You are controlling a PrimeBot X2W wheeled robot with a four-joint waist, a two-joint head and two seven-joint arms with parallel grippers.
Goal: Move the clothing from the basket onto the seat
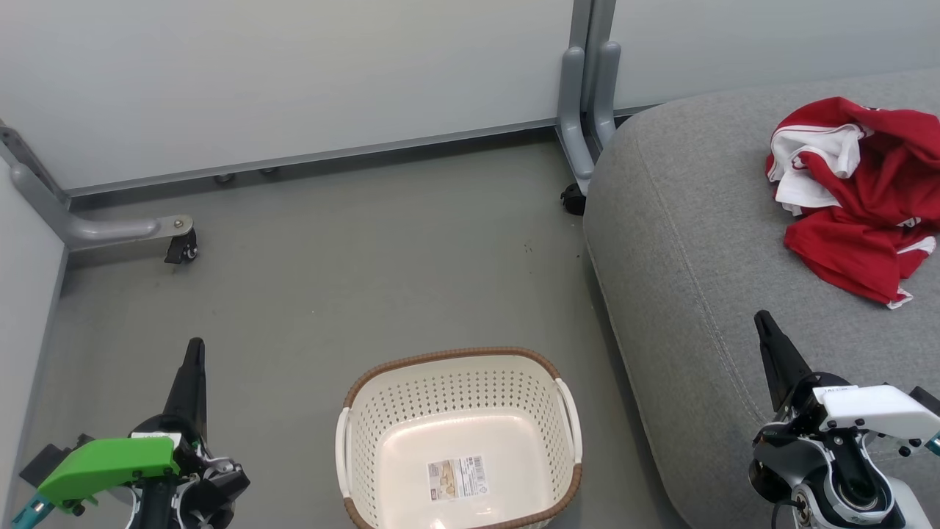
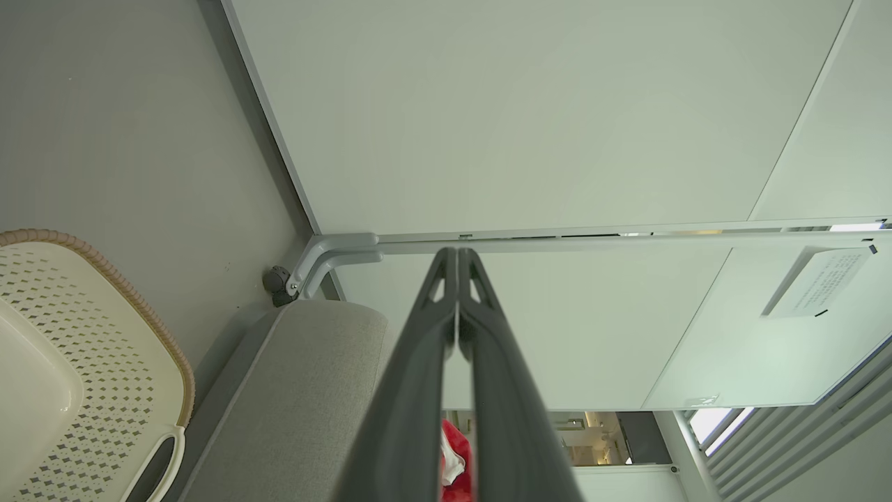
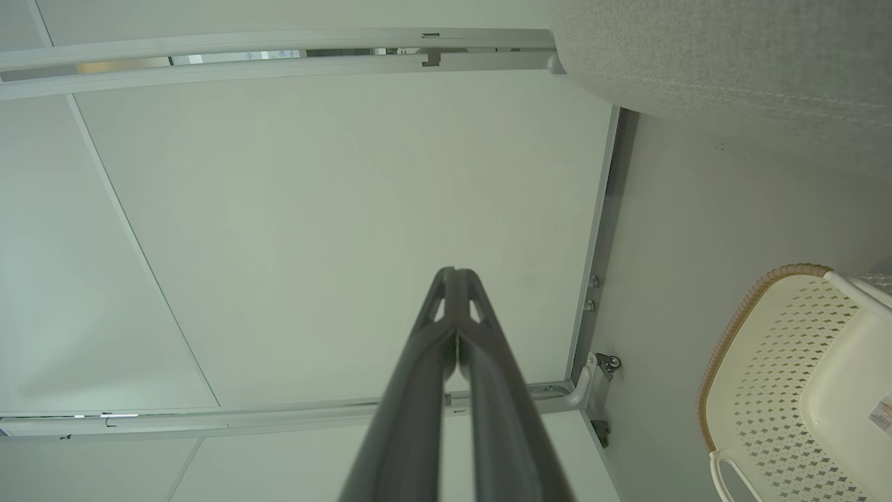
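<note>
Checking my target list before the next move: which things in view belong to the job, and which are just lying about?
Job:
- red clothing, heaped on the grey seat
- basket, empty, on the floor
- left claw and right claw, both shut, holding nothing

Lying about:
- white partition panels
- their grey caster feet

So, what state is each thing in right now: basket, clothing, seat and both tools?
basket: empty, upright on the floor beside the seat.
clothing: crumpled in a heap on the seat.
seat: bears the clothing toward its right side.
left tool: shut, holding nothing.
right tool: shut, holding nothing.
</note>
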